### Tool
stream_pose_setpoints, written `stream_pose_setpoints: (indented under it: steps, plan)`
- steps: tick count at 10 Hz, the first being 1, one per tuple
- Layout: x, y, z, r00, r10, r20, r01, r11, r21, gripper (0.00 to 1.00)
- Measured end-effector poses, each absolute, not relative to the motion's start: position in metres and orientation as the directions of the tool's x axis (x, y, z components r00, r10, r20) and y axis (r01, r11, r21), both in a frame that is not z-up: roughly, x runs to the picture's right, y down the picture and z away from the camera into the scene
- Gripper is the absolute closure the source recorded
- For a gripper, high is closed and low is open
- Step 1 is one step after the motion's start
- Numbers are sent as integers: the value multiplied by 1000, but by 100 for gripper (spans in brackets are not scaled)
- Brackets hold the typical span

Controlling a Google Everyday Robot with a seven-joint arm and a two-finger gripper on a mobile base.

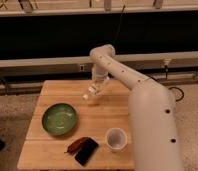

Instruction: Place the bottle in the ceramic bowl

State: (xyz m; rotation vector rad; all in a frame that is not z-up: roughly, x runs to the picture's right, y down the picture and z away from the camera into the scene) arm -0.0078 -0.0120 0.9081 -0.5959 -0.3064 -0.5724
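Green, whitish, pale wood.
Glossy green ceramic bowl at 9 o'clock on tan tabletop; whitish bottle held in white gripper at 12 o'clock.

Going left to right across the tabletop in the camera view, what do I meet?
ceramic bowl → bottle, held by the pincer above the middle of the table → white cup. The dark items at the front edge sit under the bottle's column, so they are left out.
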Motion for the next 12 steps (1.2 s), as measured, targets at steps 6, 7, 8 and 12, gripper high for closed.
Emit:
stream_pose_setpoints:
  steps: [6,7,8,12]
  plan:
    - [-98,23,864,730,-440,523,671,605,-428,100]
    - [-107,31,857,715,-441,543,686,592,-423,100]
    - [-115,36,851,703,-440,558,697,583,-418,100]
    - [-149,61,836,637,-439,634,753,532,-387,82]
